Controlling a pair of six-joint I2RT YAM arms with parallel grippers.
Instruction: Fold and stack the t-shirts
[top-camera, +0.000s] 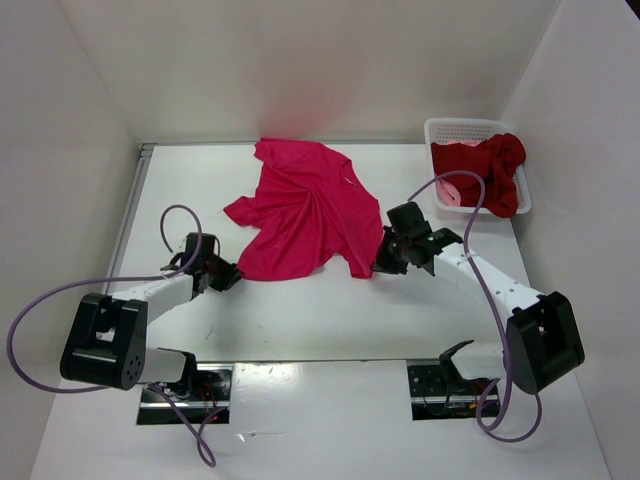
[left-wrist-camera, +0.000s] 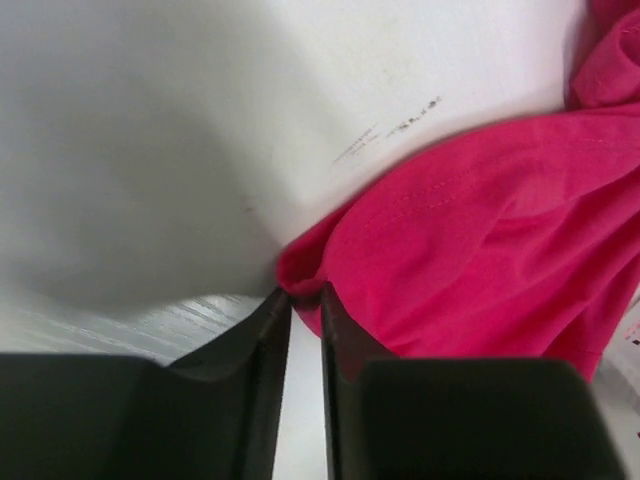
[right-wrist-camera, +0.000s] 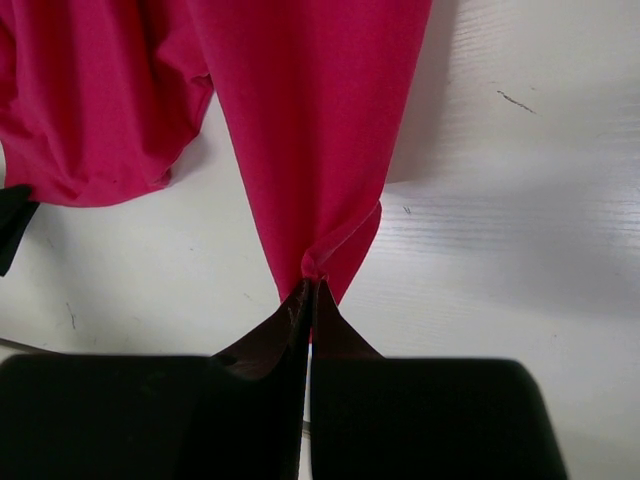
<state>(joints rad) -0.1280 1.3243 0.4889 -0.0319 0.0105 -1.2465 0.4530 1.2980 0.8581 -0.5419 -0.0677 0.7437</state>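
The bright magenta-pink t-shirt (top-camera: 305, 210) lies rumpled on the white table, spread from the back centre toward both arms. My left gripper (top-camera: 232, 275) is closing on the shirt's near-left hem corner (left-wrist-camera: 305, 270). My right gripper (top-camera: 380, 262) is shut on the near-right hem corner (right-wrist-camera: 318, 262), the cloth pulled into a taut point. The dark red t-shirt (top-camera: 492, 170) is bunched in the white mesh basket (top-camera: 448, 128) at the back right, draping over its rim. The light salmon-pink t-shirt (top-camera: 450, 195) shows as a sliver under it.
White walls close in the table on the left, back and right. The right arm's purple cable (top-camera: 462, 195) loops up beside the basket. Bare white table (top-camera: 310, 320) lies between the shirt and the arm bases.
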